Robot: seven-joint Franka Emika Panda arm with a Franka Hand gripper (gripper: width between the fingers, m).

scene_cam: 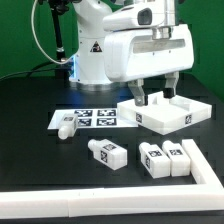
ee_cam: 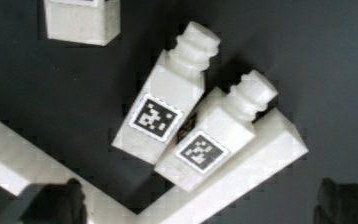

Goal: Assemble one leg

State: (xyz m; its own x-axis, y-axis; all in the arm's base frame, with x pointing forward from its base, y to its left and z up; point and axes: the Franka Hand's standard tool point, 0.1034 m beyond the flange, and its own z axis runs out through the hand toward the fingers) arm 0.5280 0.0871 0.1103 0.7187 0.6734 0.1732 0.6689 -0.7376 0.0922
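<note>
Holds the gripper (scene_cam: 153,95) above the paired legs, fingers spread apart with nothing between them. Finds the paired legs (scene_cam: 165,160) flat on the black table (scene_cam: 30,150), just in front of the tray-like piece, lying side by side and touching, long axes parallel. Shows, in the wrist view, both stepped narrow ends pointing the same way, away from the fingertips (ee_cam: 51,200), and a black-and-white square tag (ee_cam: 153,117) on each upturned face. Finds a single leg (scene_cam: 105,153) to the exterior view's left of the pair, apart from it, long axis running roughly across that view, narrow end leftward. Finds a far leg (scene_cam: 68,125) by the left end of the marker board (scene_cam: 95,117). Bears a black triangular sticker (scene_cam: 93,47) on the arm's base, symbol too small to read.
</note>
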